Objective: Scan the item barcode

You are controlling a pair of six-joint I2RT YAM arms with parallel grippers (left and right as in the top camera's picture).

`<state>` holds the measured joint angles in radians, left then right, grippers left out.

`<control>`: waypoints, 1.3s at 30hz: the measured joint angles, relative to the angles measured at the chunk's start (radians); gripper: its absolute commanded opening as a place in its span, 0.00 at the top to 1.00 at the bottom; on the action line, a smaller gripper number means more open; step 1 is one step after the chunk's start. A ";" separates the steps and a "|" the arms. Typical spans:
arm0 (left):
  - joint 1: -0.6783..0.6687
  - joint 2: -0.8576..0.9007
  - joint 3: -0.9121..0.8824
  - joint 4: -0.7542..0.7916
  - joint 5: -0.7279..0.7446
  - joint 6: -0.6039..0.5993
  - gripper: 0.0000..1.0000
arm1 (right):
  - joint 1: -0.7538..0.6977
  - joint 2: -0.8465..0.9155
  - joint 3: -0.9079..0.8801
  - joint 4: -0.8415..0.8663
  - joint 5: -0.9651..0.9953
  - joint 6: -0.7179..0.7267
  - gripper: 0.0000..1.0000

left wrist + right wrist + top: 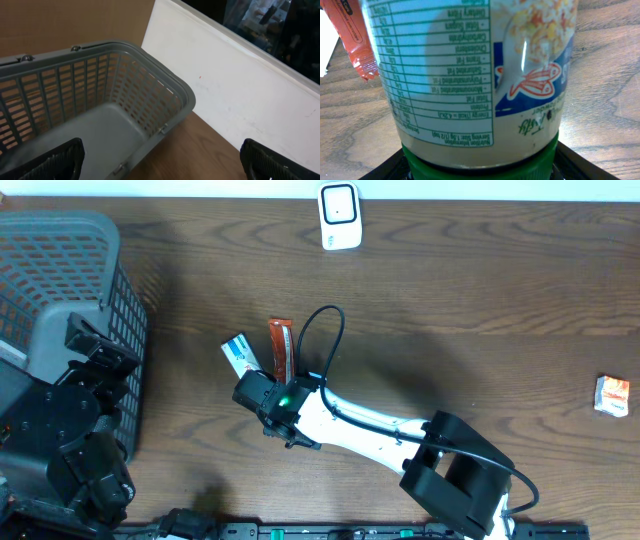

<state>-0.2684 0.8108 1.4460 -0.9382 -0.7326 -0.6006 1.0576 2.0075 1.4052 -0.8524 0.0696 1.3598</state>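
Note:
A pale jar [470, 75] with a green cap [480, 162] and a blue-and-white label lies on the wooden table, filling the right wrist view. My right gripper [480, 169] has a black finger at each side of the cap. From overhead the jar [238, 355] lies left of centre, with the right gripper [256, 390] at its near end. The white scanner [340, 216] stands at the table's far edge. My left gripper [162, 167] hangs wide open and empty over the grey basket's [150, 75] corner.
An orange snack packet [280, 348] lies right beside the jar, also showing as an orange packet [352, 35] at the left of the wrist view. A small orange-and-white packet [612, 395] lies at the far right. The grey basket [70, 270] fills the left side, and a white wall [240, 90] stands behind it.

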 measured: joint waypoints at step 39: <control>0.000 0.000 0.000 0.000 0.000 0.000 0.00 | -0.338 -0.089 0.001 -0.126 -0.587 -0.300 0.40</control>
<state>-0.2684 0.8108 1.4460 -0.9382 -0.7326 -0.6006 0.7197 1.9190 1.4059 -0.9787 -0.5171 1.0595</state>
